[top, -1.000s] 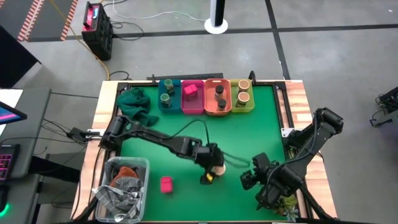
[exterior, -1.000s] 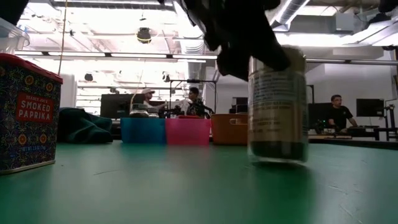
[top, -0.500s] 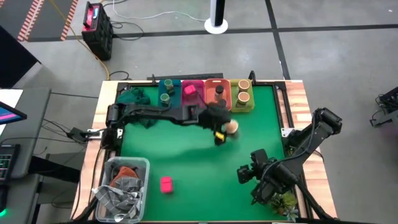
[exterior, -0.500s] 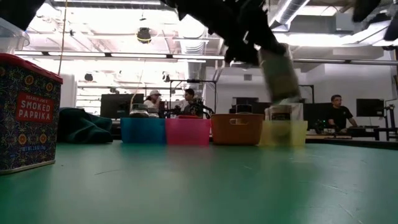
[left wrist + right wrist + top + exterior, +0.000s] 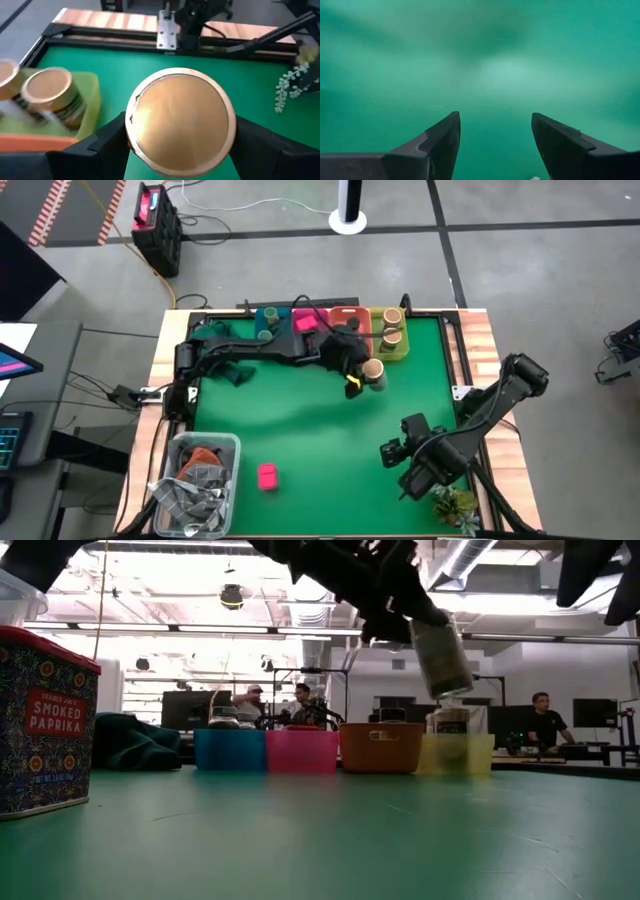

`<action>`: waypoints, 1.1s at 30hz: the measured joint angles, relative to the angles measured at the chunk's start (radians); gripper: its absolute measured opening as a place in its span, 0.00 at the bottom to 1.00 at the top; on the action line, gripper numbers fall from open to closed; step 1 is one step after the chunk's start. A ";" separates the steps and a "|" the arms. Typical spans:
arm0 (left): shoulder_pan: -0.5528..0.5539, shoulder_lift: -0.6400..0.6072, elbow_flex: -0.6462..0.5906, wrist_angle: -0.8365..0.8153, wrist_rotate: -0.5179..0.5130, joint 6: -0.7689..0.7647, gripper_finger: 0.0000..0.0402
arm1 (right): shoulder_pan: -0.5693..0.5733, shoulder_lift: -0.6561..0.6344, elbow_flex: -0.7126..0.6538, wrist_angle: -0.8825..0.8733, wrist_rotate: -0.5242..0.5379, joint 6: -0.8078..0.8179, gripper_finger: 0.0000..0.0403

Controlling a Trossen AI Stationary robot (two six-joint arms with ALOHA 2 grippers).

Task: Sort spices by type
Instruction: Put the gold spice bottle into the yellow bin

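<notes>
My left gripper (image 5: pixel 368 372) is shut on a round glass jar with a tan lid (image 5: pixel 181 120). It holds the jar in the air just on the near side of the yellow bin (image 5: pixel 391 348), above the bin's rim in the low view (image 5: pixel 440 652). Two similar tan-lidded jars (image 5: pixel 391 327) stand in that yellow bin. Dark-lidded jars sit in the orange bin (image 5: pixel 350 352) and greenish-lidded ones in the blue bin (image 5: pixel 268 352), and a pink box lies in the pink bin (image 5: pixel 309 352). Another pink box (image 5: pixel 267 476) stands on the mat near the near edge. My right gripper (image 5: pixel 393 457) hangs open over bare mat at the near right. My left gripper pinches the jar between its two fingers (image 5: pixel 107 140), on opposite sides of the body just under the lid's rim (image 5: pixel 134 125). The fingers come slanting down from the table's left. The jar is lifted clear of the table and tilts in the low view (image 5: pixel 442 660).
A green cloth (image 5: pixel 218 350) lies at the far left. A clear tub of grey cloths (image 5: pixel 198 480) sits at the near left corner. A plant sprig (image 5: pixel 455 505) lies at the near right edge. The middle of the green mat (image 5: pixel 300 420) is free.
My left gripper has carried the tan-lidded jar from the near middle of the table up and toward the far edge, ending beside the yellow bin. The jar is now higher and tilted. The gripper stayed shut on it throughout.
</notes>
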 joint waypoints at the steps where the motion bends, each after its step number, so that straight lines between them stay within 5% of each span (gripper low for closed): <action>1: -0.004 0.009 0.001 0.009 0.005 0.005 0.68 | -0.003 -0.009 0.000 -0.014 -0.003 -0.006 0.67; 13: -0.071 0.084 -0.002 -0.068 -0.008 0.027 0.68 | -0.043 -0.121 0.000 -0.091 -0.018 -0.061 0.67; 33: -0.073 0.077 -0.001 -0.074 -0.012 -0.013 0.80 | -0.035 -0.122 0.000 -0.093 -0.019 -0.061 0.67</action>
